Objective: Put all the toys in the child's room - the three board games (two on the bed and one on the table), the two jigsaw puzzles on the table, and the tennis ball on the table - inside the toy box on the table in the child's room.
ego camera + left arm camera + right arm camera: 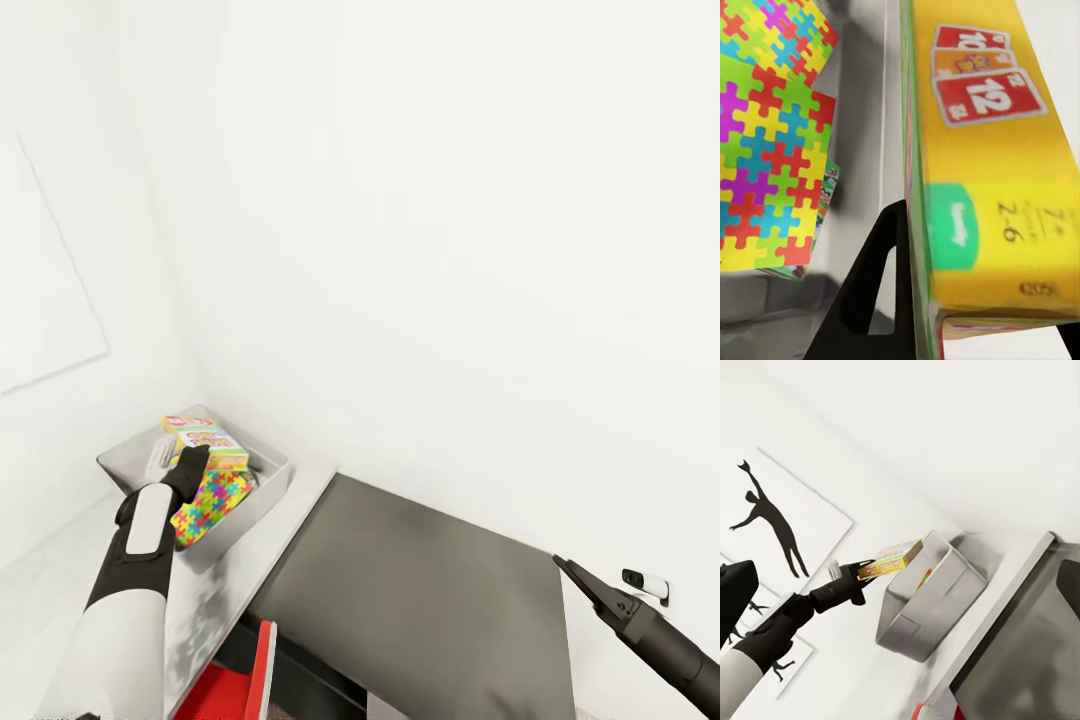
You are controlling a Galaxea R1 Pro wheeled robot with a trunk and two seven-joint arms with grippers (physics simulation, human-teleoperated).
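Toy box point(268, 487) sits lower left of head view, on the pale counter point(262, 560) by the wall. Inside it: jigsaw puzzles point(208, 502), bright pieces showing.

Yellow board game point(207, 441) held over the box, up in the air, not yet in. Left gripper point(190, 462) jaws clamped on its near edge, box flat in side view, w/ one black finger point(874, 277) pressed along its side in wrist view.

Right gripper point(588, 584) at lower right of head view, over dark cabinet top point(420, 600), well apart from box. Jaws look wide open, nothing in them.

Could go wrong: grip only on the edge, so game may tip or slip. If let go too far over, could land on rim, slide off onto counter. Might also land on puzzles & sit crooked, less room for the rest.
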